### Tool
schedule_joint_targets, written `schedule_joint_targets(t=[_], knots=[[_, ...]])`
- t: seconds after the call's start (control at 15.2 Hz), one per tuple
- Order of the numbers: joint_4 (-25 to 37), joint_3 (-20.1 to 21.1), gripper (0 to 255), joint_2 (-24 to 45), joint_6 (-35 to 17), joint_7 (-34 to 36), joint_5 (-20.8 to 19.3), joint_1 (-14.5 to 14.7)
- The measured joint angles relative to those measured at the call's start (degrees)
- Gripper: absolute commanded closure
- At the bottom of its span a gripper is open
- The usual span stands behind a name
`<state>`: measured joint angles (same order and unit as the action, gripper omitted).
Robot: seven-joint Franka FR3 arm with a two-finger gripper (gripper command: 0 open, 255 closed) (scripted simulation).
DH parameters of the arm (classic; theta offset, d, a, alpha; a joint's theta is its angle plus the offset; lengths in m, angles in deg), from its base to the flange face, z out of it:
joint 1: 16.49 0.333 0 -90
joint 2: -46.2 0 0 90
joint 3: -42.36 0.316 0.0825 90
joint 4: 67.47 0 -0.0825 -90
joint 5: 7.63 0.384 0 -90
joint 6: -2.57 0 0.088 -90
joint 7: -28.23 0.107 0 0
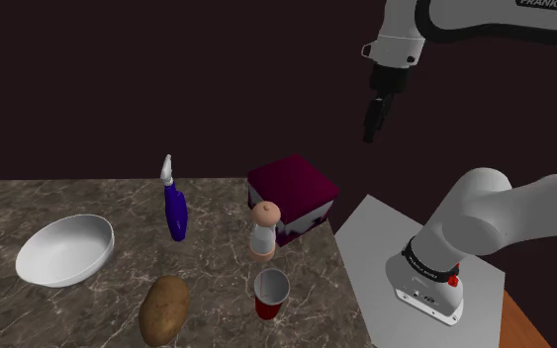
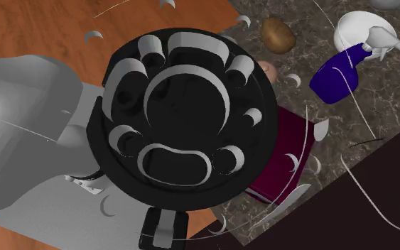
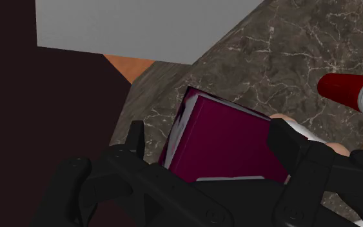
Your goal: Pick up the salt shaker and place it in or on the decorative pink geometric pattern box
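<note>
Zero steps done: salt shaker (image 1: 264,229) stands upright on counter (image 1: 217,297), just beside maroon box (image 1: 291,190). Tool (image 1: 369,130) hangs high above, fingers spread, empty. Left: descend, grasp, lift, place on box.

From beside the stand (image 1: 375,247), lower right, our shoulder view looks down over the marble counter (image 1: 68,198); our second exterior view peers down from just above the arm (image 2: 184,113); the wrist view sits close; all share the maroon box (image 1: 292,184).
</note>
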<state>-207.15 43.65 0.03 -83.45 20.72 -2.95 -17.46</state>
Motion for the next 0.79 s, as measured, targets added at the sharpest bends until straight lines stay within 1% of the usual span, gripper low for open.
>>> schedule_joint_targets(t=[0.07, 0.2, 0.53, 0.79], knots=[[0.0, 0.0, 0, 0.0, 0.0, 0.0, 0.0, 0.0], [-0.9, 1.2, 0, 0.2, -1.7, 1.2, 1.3, 0.5], [-4.6, 6.4, 0, 1.8, -9.2, 6.1, 6.6, 3.0], [-5.5, 10.7, 0, 5.2, -15.7, 9.7, 10.4, 4.9]])
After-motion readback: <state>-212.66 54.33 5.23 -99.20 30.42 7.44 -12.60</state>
